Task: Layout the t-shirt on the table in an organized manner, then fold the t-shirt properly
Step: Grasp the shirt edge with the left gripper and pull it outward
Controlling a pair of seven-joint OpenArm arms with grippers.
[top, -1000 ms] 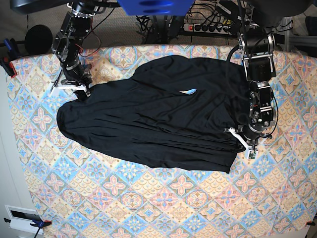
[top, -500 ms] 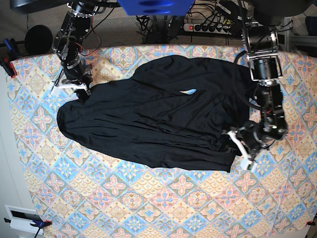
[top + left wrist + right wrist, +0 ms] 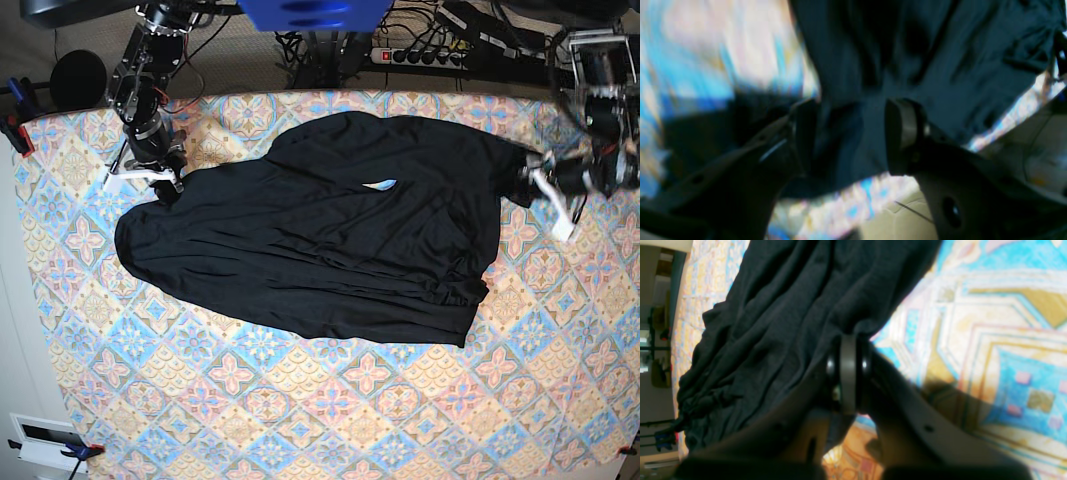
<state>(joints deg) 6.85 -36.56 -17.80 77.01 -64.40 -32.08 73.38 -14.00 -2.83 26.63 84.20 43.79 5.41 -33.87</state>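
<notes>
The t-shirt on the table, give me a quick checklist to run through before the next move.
1. Right gripper shut on the t-shirt: ok, fabric is bunched at its closed jaws.
2. Left gripper open: ok, jaws stand apart.
3. Left gripper free of the cloth: cannot tell, wrist view is blurred and fabric fills the gap.
4. Shirt lying flat: not ok, wrinkled, bunched at its near right corner.
5. Shirt fully on the table: ok.
</notes>
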